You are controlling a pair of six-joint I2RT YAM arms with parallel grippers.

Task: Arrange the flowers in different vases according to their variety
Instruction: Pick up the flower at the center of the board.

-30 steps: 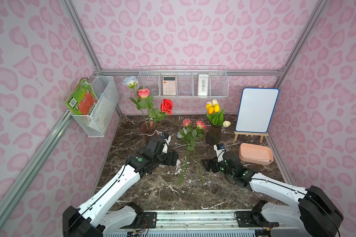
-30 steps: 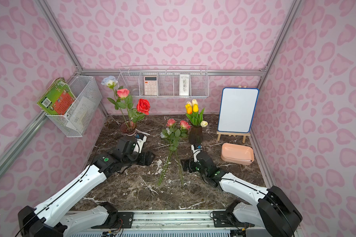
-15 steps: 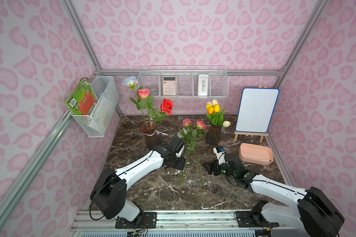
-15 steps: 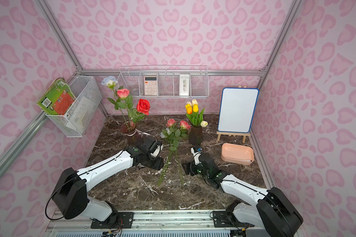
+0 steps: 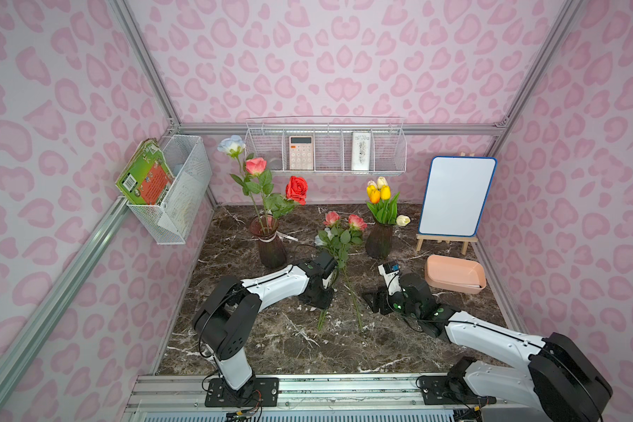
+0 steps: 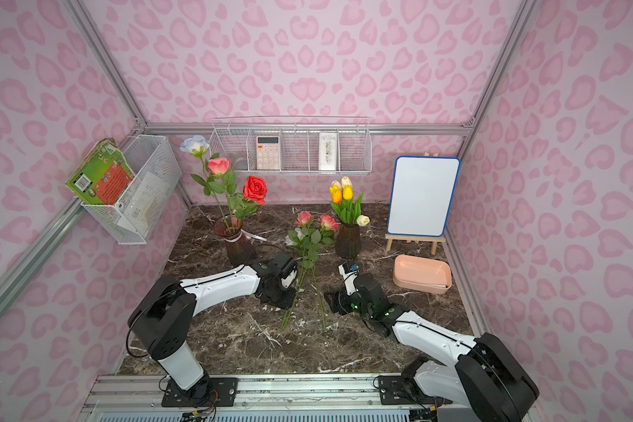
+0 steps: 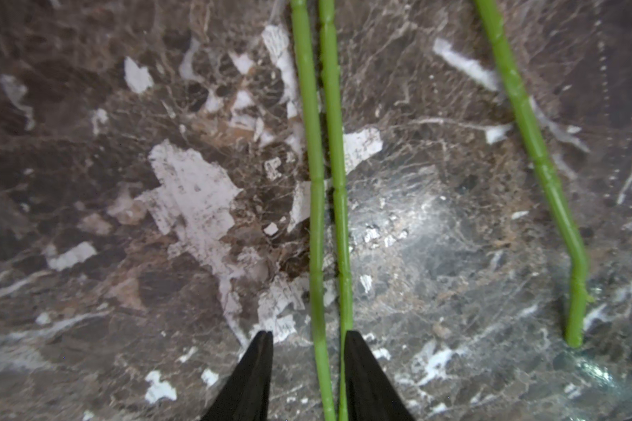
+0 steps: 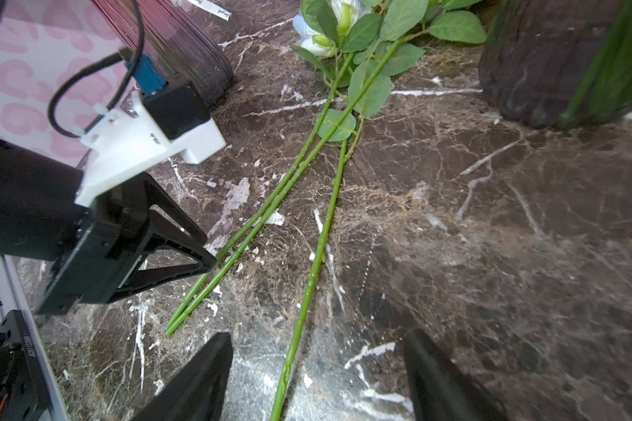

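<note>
The left arm has swung from the banded vase (image 5: 271,250) to the loose roses (image 5: 338,234) lying on the marble table (image 5: 271,343) between the vases. The left gripper (image 7: 307,335) straddles two stems (image 7: 316,218), its jaws narrowed but not clamped, with a gap on one side. The right gripper (image 8: 318,335) gapes wide over the third stem (image 8: 320,251), not gripping it. The tulips (image 5: 379,192) stand in the other vase (image 5: 379,241).

Marble tabletop (image 5: 289,350) holds rose vase (image 5: 271,252), tulip vase (image 5: 379,241), loose roses (image 5: 338,237), tray (image 5: 454,289), whiteboard (image 5: 454,197).
</note>
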